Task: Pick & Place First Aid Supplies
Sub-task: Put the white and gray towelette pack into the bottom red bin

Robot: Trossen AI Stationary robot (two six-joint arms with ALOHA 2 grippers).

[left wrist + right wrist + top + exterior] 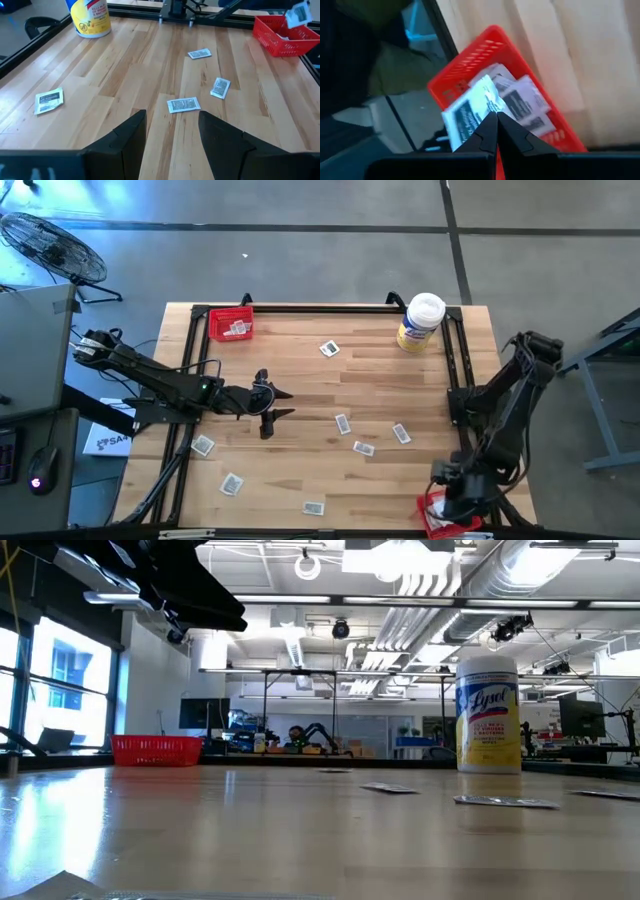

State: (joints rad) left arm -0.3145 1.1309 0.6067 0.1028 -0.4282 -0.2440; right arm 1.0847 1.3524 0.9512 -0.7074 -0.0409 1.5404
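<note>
Pinched in the shut right tool (496, 117), 1 first aid packet (470, 112) is hanging over the red tray (465, 75), poised for dropping; the left tool (172, 132) is hovering partly open and empty, facing loose packets (183, 104) on the table (125, 65).

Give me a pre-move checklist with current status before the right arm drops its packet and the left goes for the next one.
1. Right gripper shut on a packet: ok.
2. Held packet over the near red tray: ok, tray lies right beneath it.
3. That tray has room: ok, only a few packets inside.
4. Left gripper open: ok, nothing between its fingers.
5. Left gripper lined up on a target: ok, loose packet lies just ahead of it on the table.
6. Wipes tub clear of both arms: ok, it stands at the far edge.
</note>
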